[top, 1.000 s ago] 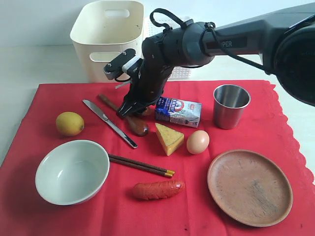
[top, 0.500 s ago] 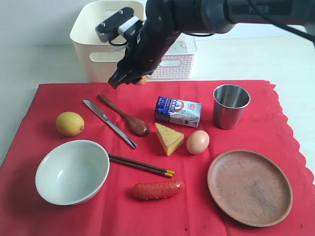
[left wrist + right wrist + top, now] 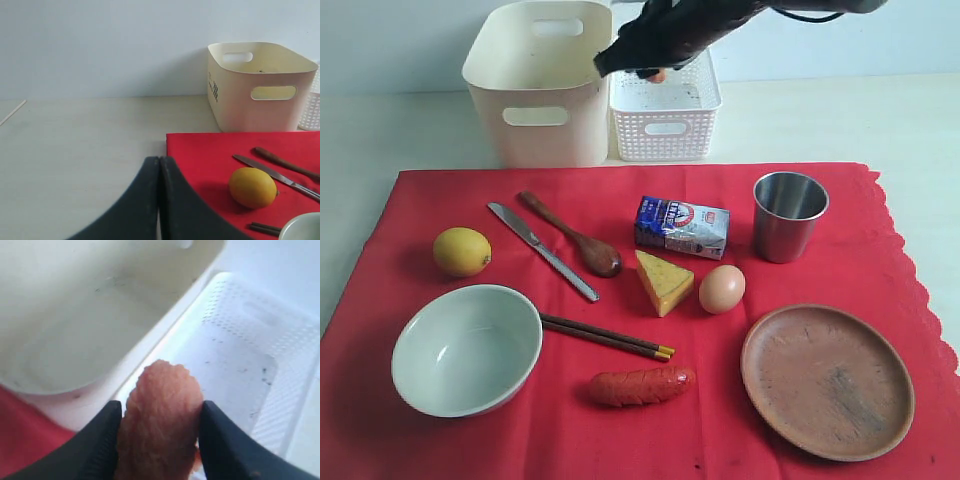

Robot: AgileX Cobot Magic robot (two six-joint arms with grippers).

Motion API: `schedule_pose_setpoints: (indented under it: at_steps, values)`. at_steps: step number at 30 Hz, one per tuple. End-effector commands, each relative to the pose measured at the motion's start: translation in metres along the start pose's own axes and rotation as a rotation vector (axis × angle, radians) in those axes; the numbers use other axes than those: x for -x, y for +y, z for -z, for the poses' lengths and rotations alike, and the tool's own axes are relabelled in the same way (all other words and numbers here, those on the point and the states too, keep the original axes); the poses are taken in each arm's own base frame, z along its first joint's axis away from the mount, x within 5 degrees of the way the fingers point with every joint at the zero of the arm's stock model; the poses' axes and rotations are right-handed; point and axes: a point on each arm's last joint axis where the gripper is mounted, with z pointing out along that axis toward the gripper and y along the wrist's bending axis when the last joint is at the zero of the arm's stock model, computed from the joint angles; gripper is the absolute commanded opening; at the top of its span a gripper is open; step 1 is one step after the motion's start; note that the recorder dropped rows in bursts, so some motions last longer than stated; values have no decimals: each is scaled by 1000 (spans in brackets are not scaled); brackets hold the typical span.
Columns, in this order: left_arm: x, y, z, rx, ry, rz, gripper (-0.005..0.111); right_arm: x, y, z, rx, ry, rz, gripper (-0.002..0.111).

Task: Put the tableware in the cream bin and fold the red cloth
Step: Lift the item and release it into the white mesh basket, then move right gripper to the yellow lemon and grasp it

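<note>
Your right pincer (image 3: 160, 407) was clamped on a lumpy food piece (image 3: 159, 432) above the white basket (image 3: 665, 128), presumably keeping it out of the cream bin (image 3: 535, 115). Your left pincer (image 3: 159, 170) sat together, idle. The bowl (image 3: 466, 350) and cup (image 3: 788, 215) lay on the red cloth (image 3: 880, 270).

We see a plain, pale blue-white wall (image 3: 410, 45) behind the scene, flat and unmarked. It meets a smooth, matt, cream-coloured tabletop (image 3: 370, 130) along a straight horizontal line. In the left wrist view, a thin pale strip (image 3: 12, 112) lies slantwise on the tabletop near the wall; we cannot tell what it is. The light is soft and even, and we find only faint, blurred shadows on the tabletop.
</note>
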Motion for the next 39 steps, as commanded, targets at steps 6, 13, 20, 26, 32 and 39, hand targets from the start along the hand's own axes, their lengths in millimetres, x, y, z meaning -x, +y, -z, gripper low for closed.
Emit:
schedule_pose_setpoints:
  at_steps: [6,13,20,26,32,39]
  values:
    - [1,0,1,3,-10,3,0,-9,-47,-22,-83,-106,-131,0]
    - [1,0,1,3,-10,3,0,-35,-46,-63,-87,-149,-152,23]
    - [1,0,1,3,-10,3,0,-41,-46,-70,-86,-144,-152,76]
    - [1,0,1,3,-10,3,0,-28,-46,-51,-84,-109,-153,76]
    - [1,0,1,3,-10,3,0,-9,-45,-2,-71,35,-157,76]
    - [1,0,1,3,-10,3,0,-2,-42,36,-49,159,-171,76]
